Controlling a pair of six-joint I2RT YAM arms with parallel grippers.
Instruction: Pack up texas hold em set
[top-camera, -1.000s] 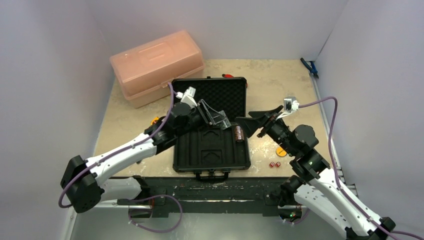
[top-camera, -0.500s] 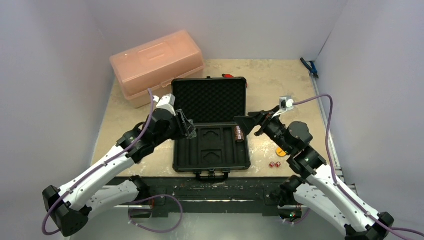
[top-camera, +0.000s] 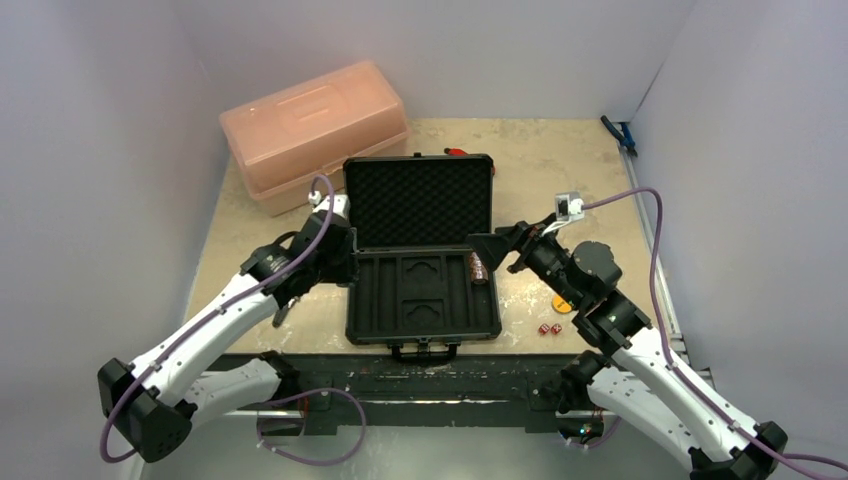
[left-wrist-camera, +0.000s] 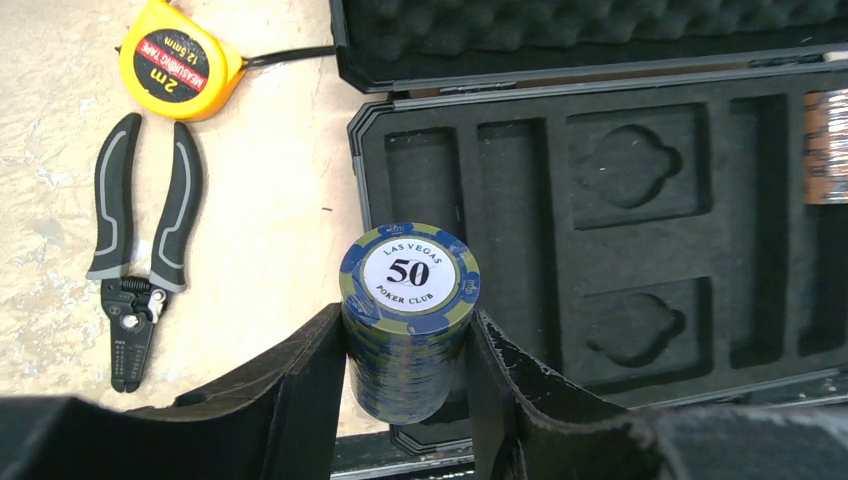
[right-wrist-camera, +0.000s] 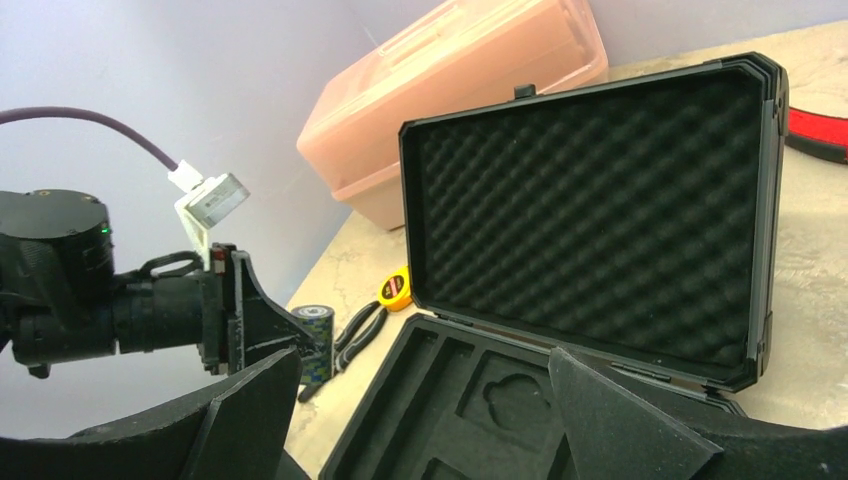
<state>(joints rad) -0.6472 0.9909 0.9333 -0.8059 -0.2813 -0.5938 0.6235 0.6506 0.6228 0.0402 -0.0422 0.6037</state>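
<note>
The black case (top-camera: 420, 250) lies open in the middle of the bench (top-camera: 560, 170), with its handle (top-camera: 425, 350) toward the arms. Its lid (top-camera: 418, 198), lined with wavy foam, stands up at the far side. The moulded tray (top-camera: 425, 300) lies flat in front of it. In the tray, one brown-red chip stack (top-camera: 478, 267) lies on its side in the long slot at the right edge. The long slots at the left and the two shaped recesses in the middle show only bare black moulding.

The left pincer (left-wrist-camera: 408, 335) is pinching a blue and olive chip stack (left-wrist-camera: 408, 272) between its two fingers. The top chip reads "50" and "Las Vegas Poker Club". The stack is upright at the left rim of the tray; if it touches anything below, I cannot tell.

The right pincer (top-camera: 497, 250) hangs at the right side of the tray, high above the brown-red chip stack. Its fingers are spread wide and hold nothing.

On the bench right of the case lie a yellow disc (top-camera: 562, 303), partly hidden by the right arm, and two red dice (top-camera: 549, 328) close together. Left of the case lie a yellow tape measure (left-wrist-camera: 180, 60) and pliers (left-wrist-camera: 140, 240), near each other.

The pink box (top-camera: 313, 130) stands closed at the far left, behind the case. What is inside it I cannot tell.
</note>
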